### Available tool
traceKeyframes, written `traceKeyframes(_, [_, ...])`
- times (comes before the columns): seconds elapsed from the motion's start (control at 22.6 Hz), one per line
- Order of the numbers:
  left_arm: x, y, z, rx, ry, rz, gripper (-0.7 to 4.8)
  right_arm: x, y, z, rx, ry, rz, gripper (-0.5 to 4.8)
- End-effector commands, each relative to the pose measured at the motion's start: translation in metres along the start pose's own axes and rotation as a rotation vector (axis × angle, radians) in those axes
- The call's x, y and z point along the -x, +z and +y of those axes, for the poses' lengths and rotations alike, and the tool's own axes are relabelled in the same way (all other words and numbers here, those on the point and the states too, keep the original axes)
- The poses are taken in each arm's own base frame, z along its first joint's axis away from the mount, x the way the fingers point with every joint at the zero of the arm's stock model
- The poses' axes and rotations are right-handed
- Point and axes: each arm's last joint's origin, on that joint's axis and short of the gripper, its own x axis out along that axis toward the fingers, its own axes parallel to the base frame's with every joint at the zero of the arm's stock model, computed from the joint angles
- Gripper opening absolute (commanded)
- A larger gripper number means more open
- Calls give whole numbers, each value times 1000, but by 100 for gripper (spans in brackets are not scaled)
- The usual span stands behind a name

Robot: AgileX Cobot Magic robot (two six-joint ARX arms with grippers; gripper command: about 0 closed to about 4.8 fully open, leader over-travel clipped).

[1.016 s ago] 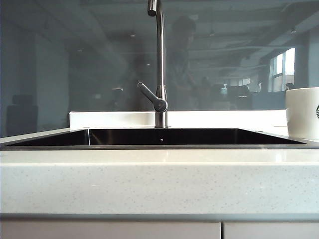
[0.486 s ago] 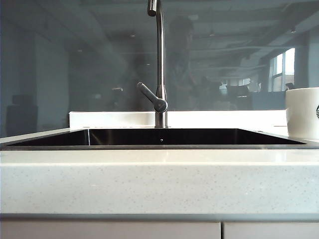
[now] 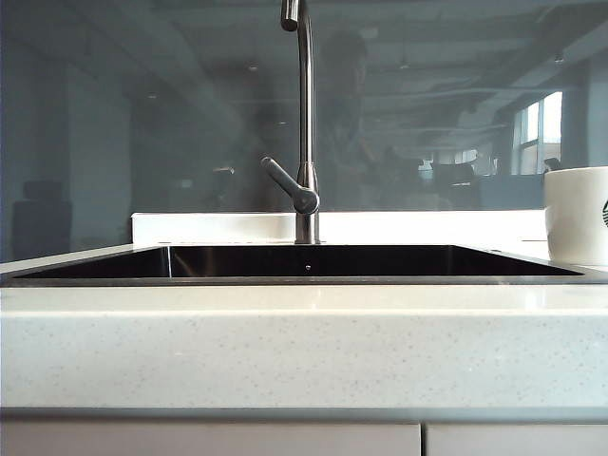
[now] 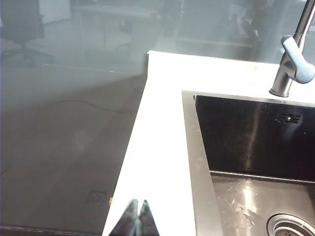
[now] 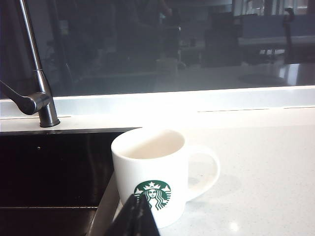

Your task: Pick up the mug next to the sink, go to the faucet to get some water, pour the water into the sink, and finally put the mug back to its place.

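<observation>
In the exterior view no arm shows. The white mug [image 3: 577, 216] stands upright on the pale speckled tabletop [image 3: 304, 347] at the far right, just beside the sink [image 3: 304, 261], and is cut by the frame edge. The brushed-steel faucet [image 3: 304, 123] rises behind the middle of the basin, its lever angled out to the left; no water runs. Behind it a glossy glass wall mirrors a dim office with a window.

In the left wrist view the left hand [image 4: 137, 216] hangs above the tabletop strip on the side of the sink away from the mug, its fingers pressed together and holding nothing. The basin's dark wall, its wet steel floor and the drain [image 4: 290, 226] lie beside it, with the faucet base at the back corner.

In the right wrist view the right hand [image 5: 137, 216] hangs well above tabletop height in front of the mug [image 5: 152, 172], fingers pressed together, empty. The mug looks dry inside, its green logo facing the camera and its loop handle turned away from the sink.

By my reading the pick-up has not begun. The right hand would need to spread its fingers, then close on the handle or the rim.
</observation>
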Motion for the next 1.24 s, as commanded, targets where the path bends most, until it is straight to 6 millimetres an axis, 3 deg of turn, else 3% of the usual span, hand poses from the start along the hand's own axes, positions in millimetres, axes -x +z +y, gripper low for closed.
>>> traceKeyframes(0.04, [0, 2, 0, -4, -4, -12, -3, 0, 0, 0, 4, -3, -15, -2])
traceKeyframes(1.24, [0, 2, 0, -4, -4, -12, -3, 0, 0, 1, 7, 11, -14, -1])
